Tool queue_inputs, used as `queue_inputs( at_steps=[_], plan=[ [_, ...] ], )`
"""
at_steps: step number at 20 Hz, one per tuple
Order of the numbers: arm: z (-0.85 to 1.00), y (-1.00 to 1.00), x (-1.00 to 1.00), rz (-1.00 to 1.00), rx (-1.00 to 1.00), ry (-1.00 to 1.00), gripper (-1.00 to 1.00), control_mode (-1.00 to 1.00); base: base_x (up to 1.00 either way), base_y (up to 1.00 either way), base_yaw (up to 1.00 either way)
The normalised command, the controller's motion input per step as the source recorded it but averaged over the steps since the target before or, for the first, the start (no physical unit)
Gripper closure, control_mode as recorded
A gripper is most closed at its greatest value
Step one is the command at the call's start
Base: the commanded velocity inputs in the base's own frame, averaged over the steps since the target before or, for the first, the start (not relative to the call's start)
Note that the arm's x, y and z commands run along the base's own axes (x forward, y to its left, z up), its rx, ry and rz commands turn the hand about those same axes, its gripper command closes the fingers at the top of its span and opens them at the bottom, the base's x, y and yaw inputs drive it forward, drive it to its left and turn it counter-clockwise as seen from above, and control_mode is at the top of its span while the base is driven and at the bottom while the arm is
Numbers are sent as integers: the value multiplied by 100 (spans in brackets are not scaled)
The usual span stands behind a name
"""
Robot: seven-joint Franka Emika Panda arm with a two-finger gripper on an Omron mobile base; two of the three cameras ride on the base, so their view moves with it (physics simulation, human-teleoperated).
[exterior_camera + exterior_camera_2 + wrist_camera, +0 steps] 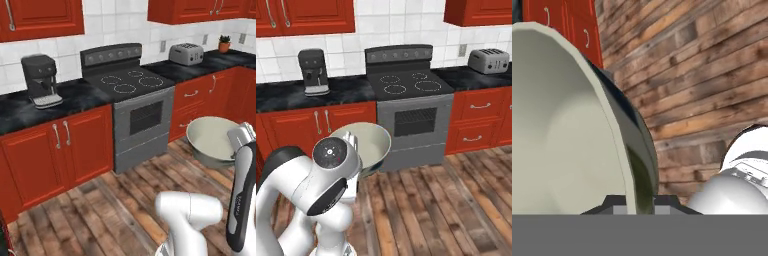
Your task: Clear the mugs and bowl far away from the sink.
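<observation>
The large cream glossy bowl (214, 139) hung in the air over the wooden plank floor (105, 210), carried at the end of the white arm, and the two-finger gripper (640, 202) was nearly closed, its small dark tips pinched either side of the bowl's rim (one inside the wall, one outside).

Ahead stood the grey oven with its black glass cooktop (131, 82), set into a run of red cabinets (60, 150) under a dark speckled counter (15, 112). A black coffee machine (41, 80) sat on the counter left of the stove; a silver toaster (186, 54) and a small potted plant (224, 43) sat to the right. White tiles backed the wall, with more red cupboards above.

The floor between robot and cabinets lay open, and the bowl hung well apart from the oven front.
</observation>
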Motion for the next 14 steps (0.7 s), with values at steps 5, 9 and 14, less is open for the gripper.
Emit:
queue_inputs(
  at_steps=[5, 9, 14],
  plan=[
    [0, 0, 0, 0, 0, 0, 100, 100, 100, -87, -17],
    [0, 0, 0, 0, 0, 0, 100, 100, 100, -97, 0],
    [0, 0, 0, 0, 0, 0, 100, 100, 100, -99, -5]
  ],
)
